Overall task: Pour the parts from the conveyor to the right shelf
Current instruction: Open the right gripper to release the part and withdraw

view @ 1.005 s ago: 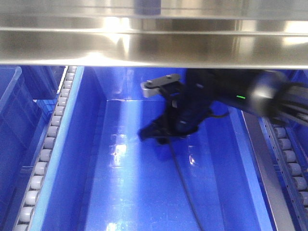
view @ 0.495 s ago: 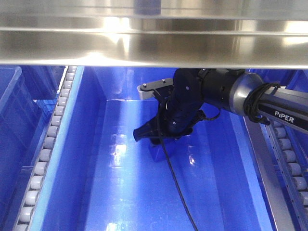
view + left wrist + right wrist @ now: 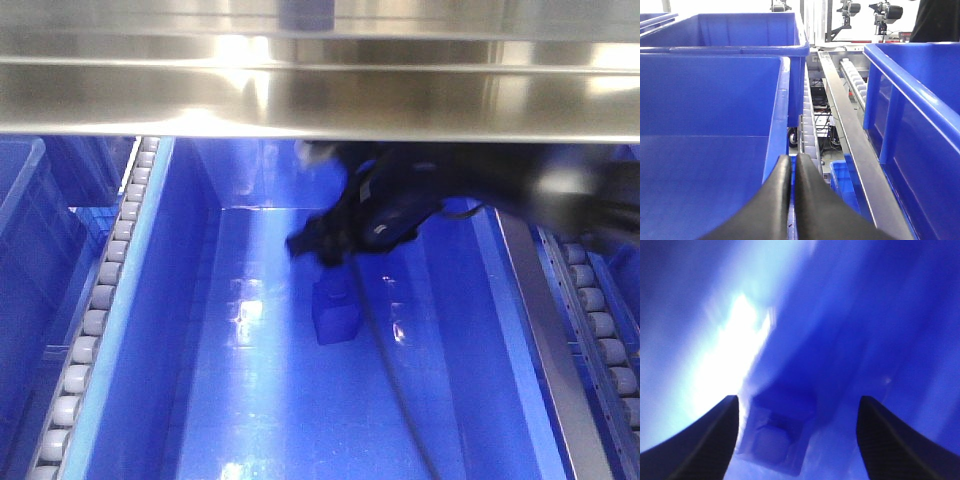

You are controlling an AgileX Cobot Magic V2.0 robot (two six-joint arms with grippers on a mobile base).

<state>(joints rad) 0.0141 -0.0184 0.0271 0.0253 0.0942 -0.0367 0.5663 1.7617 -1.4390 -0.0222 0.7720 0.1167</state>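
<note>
Standing knob-up in the blue bin (image 3: 250,400), the part (image 3: 335,312) lies below wide-open, empty right jaws.

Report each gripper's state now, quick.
Left gripper: shut, holding nothing visible.
Right gripper: open, empty; the small blue plastic block lies free on the floor of the glossy blue bin.

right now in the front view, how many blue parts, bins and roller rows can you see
parts: 1
bins: 2, the middle bin and the left bin
roller rows: 2, the left row and the right row
total: 5
</note>
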